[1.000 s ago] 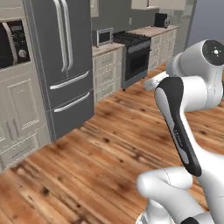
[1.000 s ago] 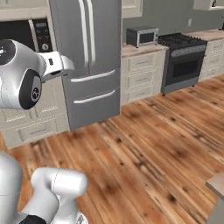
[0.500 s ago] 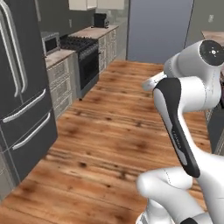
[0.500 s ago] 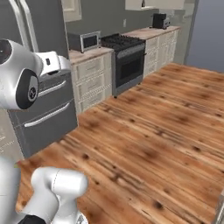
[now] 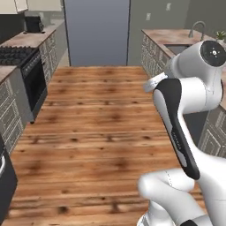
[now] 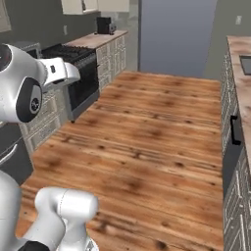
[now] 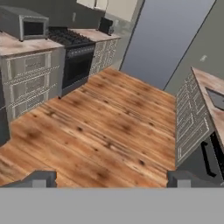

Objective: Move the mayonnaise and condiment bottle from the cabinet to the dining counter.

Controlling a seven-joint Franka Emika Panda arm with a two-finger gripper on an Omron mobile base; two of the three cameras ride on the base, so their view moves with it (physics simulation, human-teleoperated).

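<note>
Your widest thing is the floor [image 7: 109, 127], wood planks running away ahead of the jaws [image 7: 111, 179] toward a tall grey-blue panel [image 7: 168, 39] at the far end of the room. To the left of the jaws runs a counter [image 7: 26, 43] with cream drawers, and past it a black stove [image 7: 76, 57] with a microwave [image 7: 26, 26] sitting nearer you on that counter. To the right of the jaws a second counter [image 7: 205, 83] carries a sink [image 7: 216, 98], with a dark appliance front [image 7: 210, 157] set below it.

The jaws stand wide open and hold nothing; their two dark tips rise apart at the bottom of the hand view with bare floor between them.

None of the mayonnaise, the bottle or the dining top can be picked out here, so which way they lie from the jaws can't be told. The only wall cabinet [image 7: 118, 8] you have is a pale one high up and far ahead-left of the jaws, above the stove run, and whether it's the right one isn't clear. My judgement: you are in transit, nothing fetched yet. Expect to drive until a cabinet faces the jaws before reaching.
</note>
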